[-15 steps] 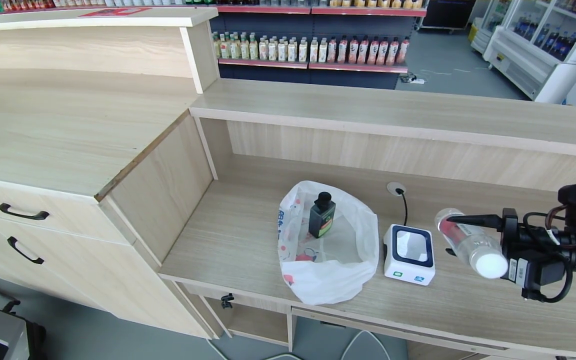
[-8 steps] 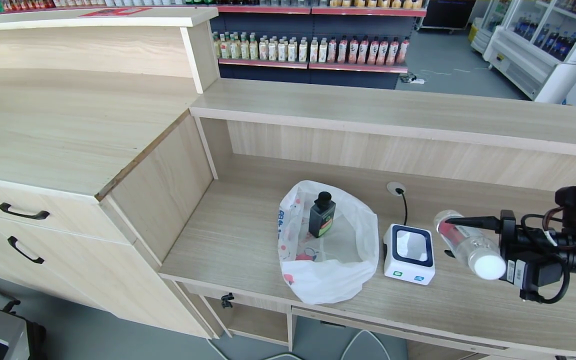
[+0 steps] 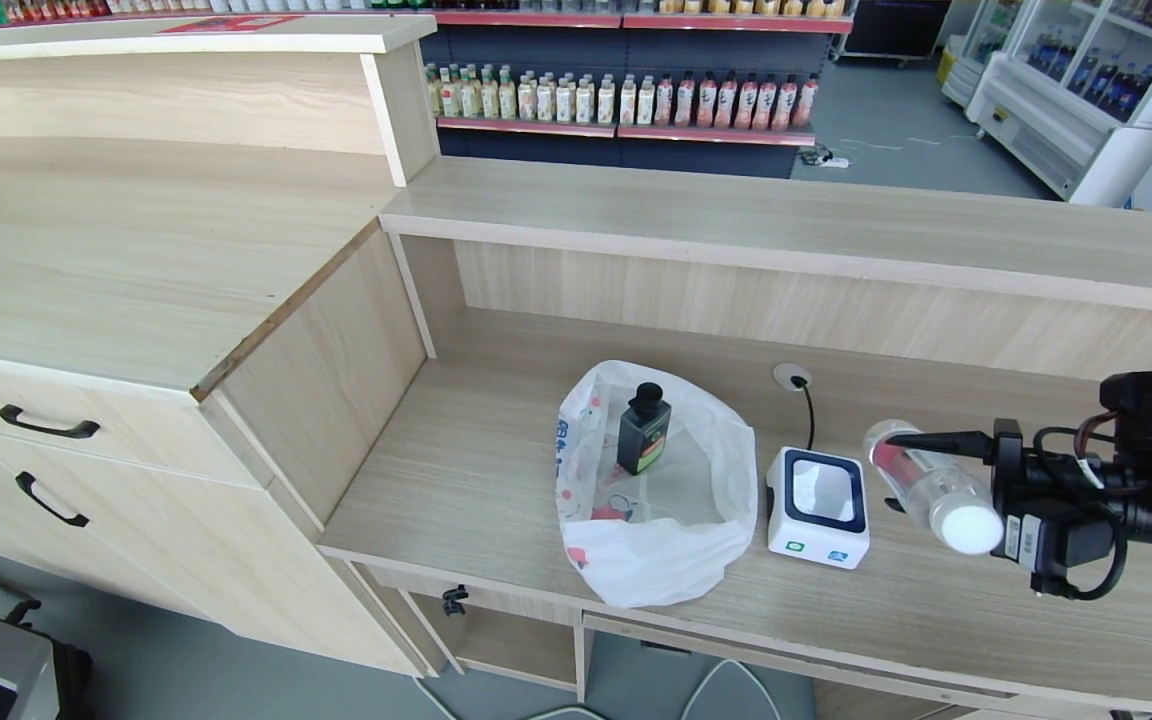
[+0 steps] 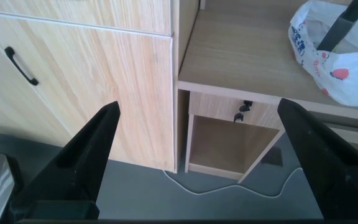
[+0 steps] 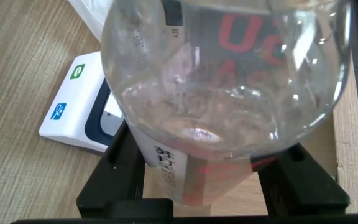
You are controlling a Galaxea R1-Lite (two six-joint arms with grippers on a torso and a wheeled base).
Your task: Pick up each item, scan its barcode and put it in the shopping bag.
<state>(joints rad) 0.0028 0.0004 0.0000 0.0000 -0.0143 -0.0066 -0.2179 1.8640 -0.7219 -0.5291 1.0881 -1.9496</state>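
At the left, beside the cabinet (image 4: 104, 81), the left gripper (image 4: 197, 109) hangs with its 2 fingers spread wide, holding nothing. On the wooden counter (image 3: 456, 480) a white shopping bag (image 3: 636, 565) lies open with 1 dark bottle (image 3: 644, 432) inside, a white barcode scanner (image 3: 819, 495) just right of it, and right of that the right gripper (image 3: 893, 470) is clamped on a clear white-capped bottle (image 3: 931, 482), held on its side above the counter. The scan step seems in hand: next, the bottle likely needs carrying left over the scanner, barcode facing its window.
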